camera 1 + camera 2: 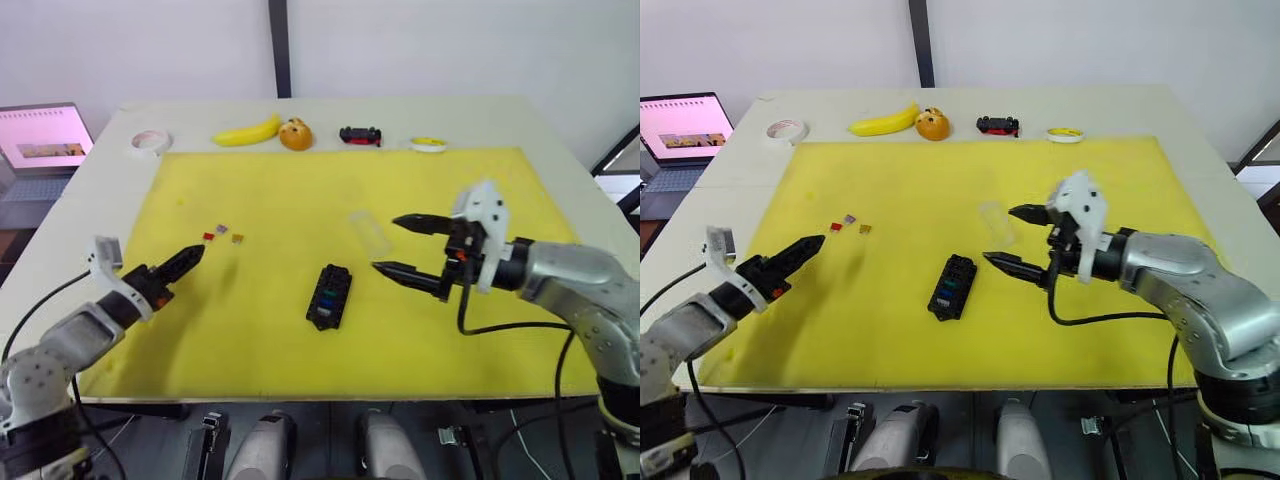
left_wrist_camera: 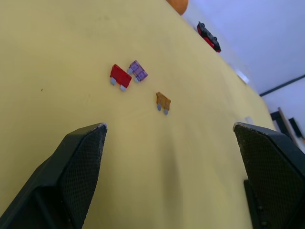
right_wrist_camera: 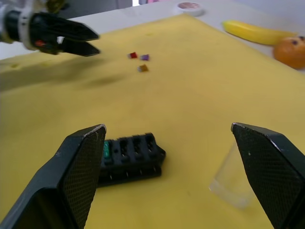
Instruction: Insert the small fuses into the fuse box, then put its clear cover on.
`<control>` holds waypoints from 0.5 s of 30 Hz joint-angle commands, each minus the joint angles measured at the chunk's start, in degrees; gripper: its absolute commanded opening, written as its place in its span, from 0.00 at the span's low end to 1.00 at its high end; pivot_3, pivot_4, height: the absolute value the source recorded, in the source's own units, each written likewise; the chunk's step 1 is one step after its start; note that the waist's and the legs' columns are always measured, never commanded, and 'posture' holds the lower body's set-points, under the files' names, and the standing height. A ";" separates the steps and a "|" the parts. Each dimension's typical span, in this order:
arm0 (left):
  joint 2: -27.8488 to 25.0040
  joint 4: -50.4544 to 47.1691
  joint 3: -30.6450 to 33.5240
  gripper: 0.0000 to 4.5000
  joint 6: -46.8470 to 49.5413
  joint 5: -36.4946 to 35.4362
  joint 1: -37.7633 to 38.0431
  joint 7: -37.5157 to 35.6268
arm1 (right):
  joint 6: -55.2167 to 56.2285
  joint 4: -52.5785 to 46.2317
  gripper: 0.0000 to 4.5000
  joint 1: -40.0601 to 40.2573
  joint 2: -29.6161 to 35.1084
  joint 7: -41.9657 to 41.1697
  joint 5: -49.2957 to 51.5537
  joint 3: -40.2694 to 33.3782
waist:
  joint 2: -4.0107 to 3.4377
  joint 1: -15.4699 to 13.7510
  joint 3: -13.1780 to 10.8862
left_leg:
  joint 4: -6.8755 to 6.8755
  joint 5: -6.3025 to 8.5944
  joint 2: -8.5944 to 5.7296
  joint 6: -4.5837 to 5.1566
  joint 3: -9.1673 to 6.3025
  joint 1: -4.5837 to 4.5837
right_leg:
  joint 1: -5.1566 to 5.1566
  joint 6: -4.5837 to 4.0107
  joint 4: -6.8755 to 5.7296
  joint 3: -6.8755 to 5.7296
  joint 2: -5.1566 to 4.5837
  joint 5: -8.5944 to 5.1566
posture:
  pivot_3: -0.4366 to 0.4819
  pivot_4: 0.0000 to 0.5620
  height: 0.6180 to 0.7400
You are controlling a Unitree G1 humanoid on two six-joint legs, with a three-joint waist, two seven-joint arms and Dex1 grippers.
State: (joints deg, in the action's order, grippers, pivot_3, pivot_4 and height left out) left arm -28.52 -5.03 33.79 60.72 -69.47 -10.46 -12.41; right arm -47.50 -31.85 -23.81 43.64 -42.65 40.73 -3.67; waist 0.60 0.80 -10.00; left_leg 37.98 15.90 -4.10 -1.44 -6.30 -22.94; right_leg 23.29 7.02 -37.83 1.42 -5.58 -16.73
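The step in hand looks like fetching the next loose fuse, and doing it well means bringing the left gripper (image 1: 190,256), its fingers spread and empty, squarely down over a single fuse so it does not nudge its neighbours, then pinching across the flat faces to keep the blades pointing down for the slot. Nearest lies the one fuse box (image 1: 329,296) on the yellow mat (image 1: 280,190), with green and blue fuses seated in it; I cannot count them surely. The right gripper (image 1: 406,247) hovers just beside the box, wide open and holding nothing. Beyond the left gripper lie three loose fuses: a red fuse (image 2: 120,77), a purple fuse (image 2: 138,70) and an orange fuse (image 2: 163,101). One clear cover (image 1: 370,233) lies past the box.
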 commanded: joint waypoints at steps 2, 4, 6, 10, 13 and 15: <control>1.08 3.60 0.73 1.00 0.62 -3.00 -3.43 3.42 | 1.46 -1.22 1.00 -3.87 -2.35 0.53 -1.02 3.83 | 0.00 -0.13 0.00 | 0.00 -0.01 0.00 -0.02 -0.01 -0.05 | 0.04 0.00 -0.01 0.00 0.00 0.00 | 0.48 0.27 1.00; 2.06 5.02 1.39 1.00 0.16 -3.96 -4.54 5.26 | 1.48 -1.21 1.00 -4.93 -3.14 0.79 -1.36 5.02 | 0.02 -0.17 0.01 | 0.02 -0.01 -0.02 -0.02 -0.01 -0.05 | 0.04 0.00 -0.01 0.00 -0.02 0.00 | 0.48 0.27 1.00; 3.09 5.63 1.45 1.00 -0.42 -4.42 -5.14 6.17 | 1.53 -1.14 1.00 -5.80 -3.78 1.01 -1.78 6.02 | 0.04 -0.18 0.02 | 0.02 -0.02 -0.02 -0.03 -0.02 -0.07 | 0.04 0.00 -0.01 0.00 -0.02 0.00 | 0.48 0.27 1.00; 6.05 7.34 1.35 1.00 -3.46 -3.50 -6.65 7.79 | 1.42 -0.84 1.00 -7.23 -5.30 1.98 -3.27 8.09 | 0.05 -0.20 0.03 | 0.03 -0.05 -0.03 -0.08 -0.02 -0.08 | 0.07 0.01 -0.03 0.00 -0.02 0.00 | 0.48 0.27 1.00; 7.67 9.92 1.20 1.00 -6.06 -1.84 -8.23 9.36 | 1.15 -1.17 1.00 -7.54 -5.89 2.40 -3.90 8.97 | 0.05 -0.29 0.03 | 0.03 -0.06 -0.04 -0.11 -0.02 -0.08 | 0.06 0.00 -0.04 -0.01 -0.02 0.00 | 0.48 0.27 1.00; 8.67 10.57 0.16 1.00 -7.24 -0.69 -8.82 9.08 | 0.90 -1.37 1.00 -7.67 -6.13 2.66 -4.11 9.21 | 0.05 -0.23 0.04 | 0.03 -0.07 -0.04 -0.11 -0.02 -0.08 | 0.06 0.00 -0.05 -0.01 -0.02 0.00 | 0.48 0.27 1.00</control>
State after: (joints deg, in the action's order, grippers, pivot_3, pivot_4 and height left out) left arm -20.36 4.81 34.40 55.20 -71.40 -18.72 -3.76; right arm -47.12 -31.83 -30.18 37.70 -40.35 36.78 6.12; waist 0.65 0.57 -9.96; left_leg 38.01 15.83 -4.14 -1.55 -6.32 -23.02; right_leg 23.35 7.02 -37.88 1.41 -5.61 -16.73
